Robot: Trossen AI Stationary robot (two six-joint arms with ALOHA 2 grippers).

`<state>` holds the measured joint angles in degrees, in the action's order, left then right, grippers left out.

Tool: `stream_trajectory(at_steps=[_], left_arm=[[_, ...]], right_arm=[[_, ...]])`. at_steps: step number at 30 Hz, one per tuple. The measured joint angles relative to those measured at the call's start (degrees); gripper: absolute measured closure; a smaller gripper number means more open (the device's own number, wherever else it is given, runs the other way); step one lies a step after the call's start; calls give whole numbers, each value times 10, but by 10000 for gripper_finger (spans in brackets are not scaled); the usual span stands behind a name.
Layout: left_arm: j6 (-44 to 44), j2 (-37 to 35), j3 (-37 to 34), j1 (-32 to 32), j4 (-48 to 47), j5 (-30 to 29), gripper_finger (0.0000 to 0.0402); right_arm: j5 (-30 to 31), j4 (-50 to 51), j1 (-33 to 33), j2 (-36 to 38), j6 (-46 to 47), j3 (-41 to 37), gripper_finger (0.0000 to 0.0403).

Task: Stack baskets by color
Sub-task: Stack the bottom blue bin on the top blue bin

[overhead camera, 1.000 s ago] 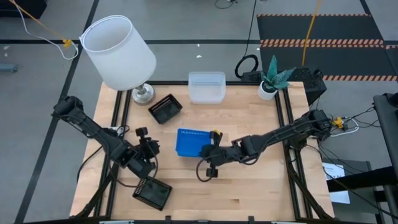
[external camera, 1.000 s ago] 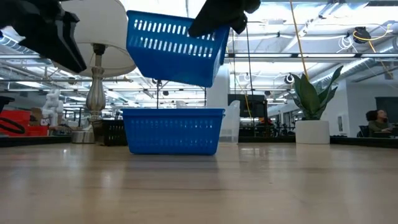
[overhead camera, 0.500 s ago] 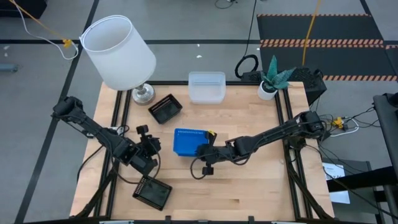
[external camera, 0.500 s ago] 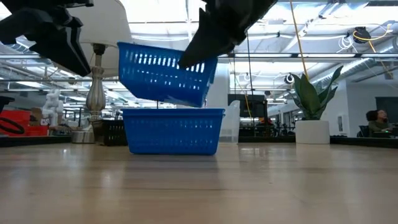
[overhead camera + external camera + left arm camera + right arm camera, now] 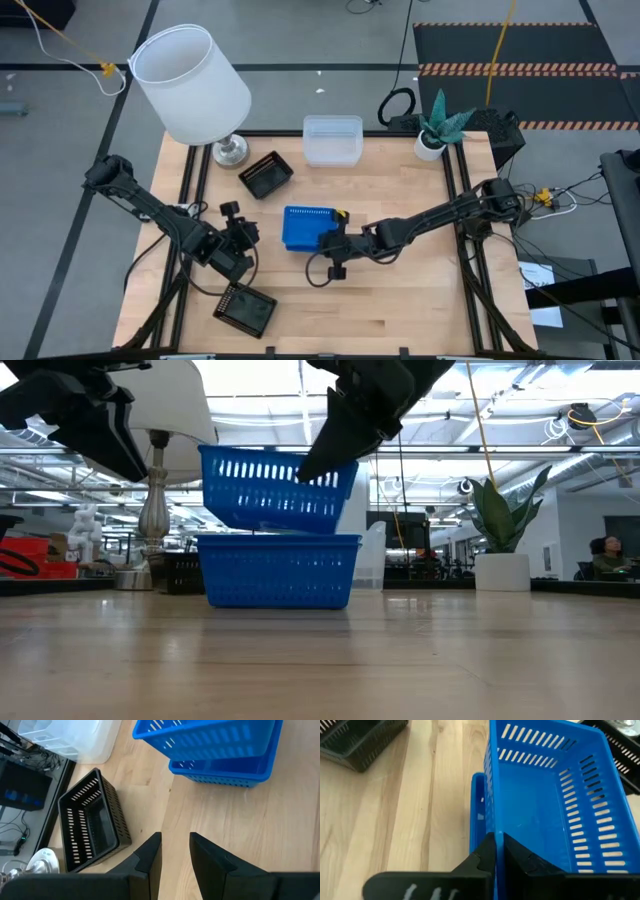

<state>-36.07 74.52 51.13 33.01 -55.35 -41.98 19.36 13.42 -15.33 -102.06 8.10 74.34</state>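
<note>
A bright blue basket [image 5: 275, 490] hangs just above a second blue basket [image 5: 278, 570] that stands on the table's middle. My right gripper [image 5: 333, 240] is shut on the upper one at its right end. Whether the two baskets touch, I cannot tell. One black basket [image 5: 266, 175] lies farther back on the left, and another black basket [image 5: 245, 308] lies near the front left edge. A clear basket sits at the far edge. My left gripper [image 5: 243, 240] hovers open and holds nothing, left of the blue baskets. My right gripper pinches the upper blue basket's side wall at its rim [image 5: 496, 832], near a corner, with one finger inside the basket and one outside. The fingers slant down from the table's right. The basket is lifted, slightly tilted, directly over the lower blue basket [image 5: 477, 815].
A white lamp [image 5: 190, 85] stands at the far left corner and a small potted plant [image 5: 435, 125] at the far right. Bare wood lies along the near edge and the right half of the table.
My right gripper has sunk and gone a little toward the table's left with the blue basket. The basket has come down from well above the lower blue basket to just over its rim, and hangs more nearly level than before.
</note>
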Motion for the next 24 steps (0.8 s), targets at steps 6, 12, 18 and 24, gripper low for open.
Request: stream_trajectory(at_steps=[6,12,18,24], left_arm=[[4,0,0,0,4,1,300],[14,0,0,0,18,1,300],[49,0,0,0,53,5,300],[58,0,0,0,62,10,300]], right_arm=[[0,2,1,0,-14,-14,392],[0,1,10,0,-14,-20,392],[0,-4,9,0,-13,-20,378],[0,-3,9,0,-14,-20,346]])
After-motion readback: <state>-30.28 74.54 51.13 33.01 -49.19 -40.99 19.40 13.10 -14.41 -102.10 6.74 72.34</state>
